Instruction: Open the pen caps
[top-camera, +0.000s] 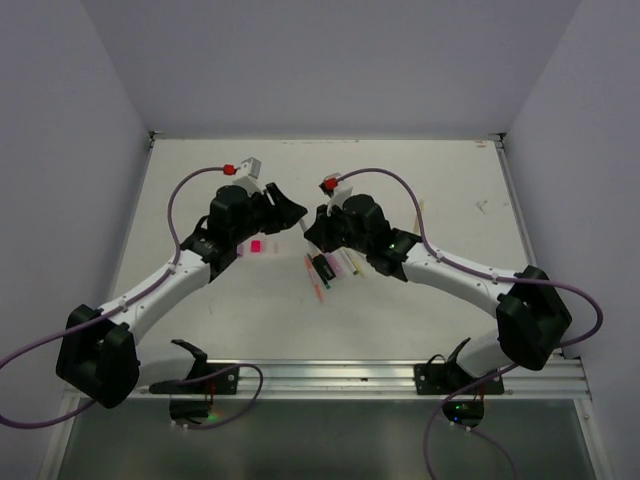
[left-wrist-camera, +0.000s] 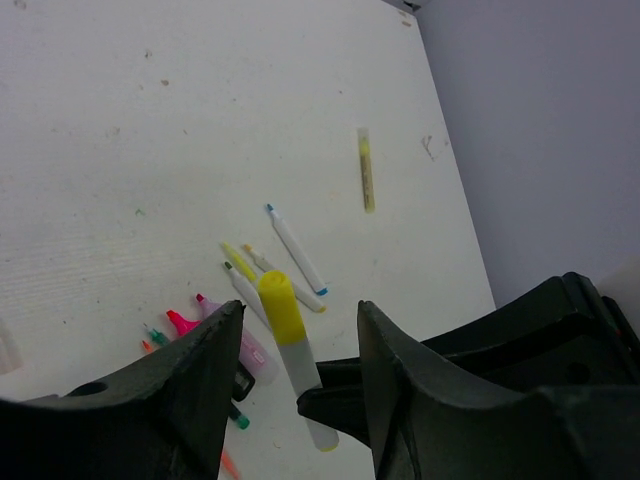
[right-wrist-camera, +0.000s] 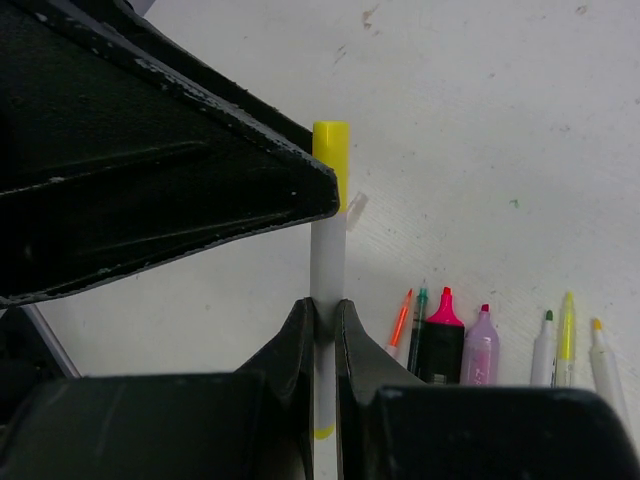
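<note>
The pen (right-wrist-camera: 327, 270) is white with a yellow cap (right-wrist-camera: 331, 150). The left gripper (left-wrist-camera: 298, 312) and right gripper (right-wrist-camera: 322, 316) are black. The table (left-wrist-camera: 200, 120) is white with tiny dark specks.

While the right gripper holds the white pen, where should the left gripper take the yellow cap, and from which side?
Take the yellow cap across its round sides, the left gripper straddling it, coming from the pen's side. The right gripper is shut on the white pen lower down, leaving the cap clear to pull off lengthwise.
</note>
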